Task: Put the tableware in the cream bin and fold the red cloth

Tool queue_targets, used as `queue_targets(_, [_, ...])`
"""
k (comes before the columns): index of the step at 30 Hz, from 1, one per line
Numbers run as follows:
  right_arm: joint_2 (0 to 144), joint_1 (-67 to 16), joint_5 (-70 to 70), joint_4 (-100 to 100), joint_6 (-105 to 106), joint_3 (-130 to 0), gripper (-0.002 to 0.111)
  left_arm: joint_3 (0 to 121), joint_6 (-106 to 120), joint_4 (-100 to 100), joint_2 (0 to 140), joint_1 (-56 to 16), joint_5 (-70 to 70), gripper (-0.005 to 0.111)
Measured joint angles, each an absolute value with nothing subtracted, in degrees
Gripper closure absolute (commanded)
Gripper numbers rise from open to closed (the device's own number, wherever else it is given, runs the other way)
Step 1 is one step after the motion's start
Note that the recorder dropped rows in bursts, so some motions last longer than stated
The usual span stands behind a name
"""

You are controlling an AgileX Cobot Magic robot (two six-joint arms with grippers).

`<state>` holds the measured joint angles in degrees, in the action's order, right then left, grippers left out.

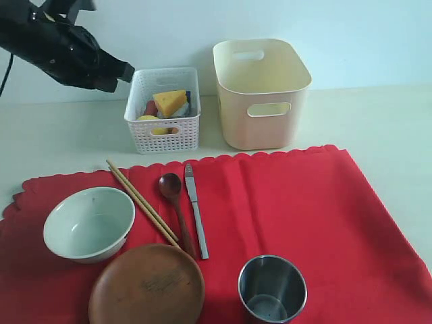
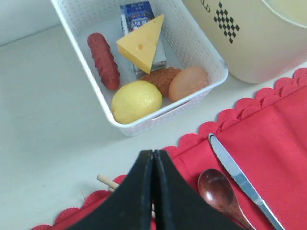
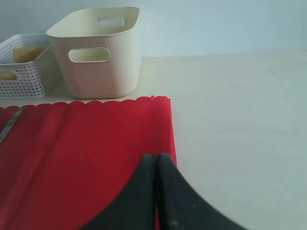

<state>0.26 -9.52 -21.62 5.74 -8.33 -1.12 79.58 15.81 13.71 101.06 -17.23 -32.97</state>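
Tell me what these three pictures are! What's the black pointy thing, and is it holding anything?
It's a robot with two arms. One picture looks at the whole table; the other two come from cameras on each wrist. The black pointy things are the left gripper and right gripper, both pinched shut, holding nothing. On the red cloth lie a bowl, wooden plate, steel cup, chopsticks, spoon and knife. Behind stand a cream bin and a white basket of toy food.

The red cloth (image 1: 283,216) is lying flat, carrying an upright pale bowl (image 1: 89,223), wooden plate (image 1: 146,286), steel cup (image 1: 272,289), chopsticks (image 1: 143,202), dark spoon (image 1: 177,206) and knife (image 1: 196,209). The cream bin (image 1: 260,92) is standing just behind it.
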Motion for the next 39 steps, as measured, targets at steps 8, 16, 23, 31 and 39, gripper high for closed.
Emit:
queue_targets(8, [0.3, -9.5, -21.6, 5.7, -8.3, -1.1, 0.108, 71.0, 16.0, 13.7, 93.1, -17.2, -28.2, 0.106])
queue_targets(16, [0.3, -9.5, -21.6, 5.7, -8.3, -1.1, 0.108, 59.1, 16.0, 17.6, 78.3, -17.2, -26.4, 0.106])
queue_targets(23, [0.3, -9.5, -21.6, 5.7, -8.3, -1.1, 0.108, 48.8, 16.0, 20.6, 64.0, -17.2, -24.4, 0.106])
queue_targets(31, [0.3, -9.5, -21.6, 5.7, -8.3, -1.1, 0.108, 40.9, 16.1, 21.0, 44.2, -17.2, -24.7, 0.106])
queue_targets(39, [0.3, -9.5, -21.6, 5.7, -8.3, -1.1, 0.108, 33.6, 16.2, 21.2, 26.4, -17.2, -26.5, 0.106])
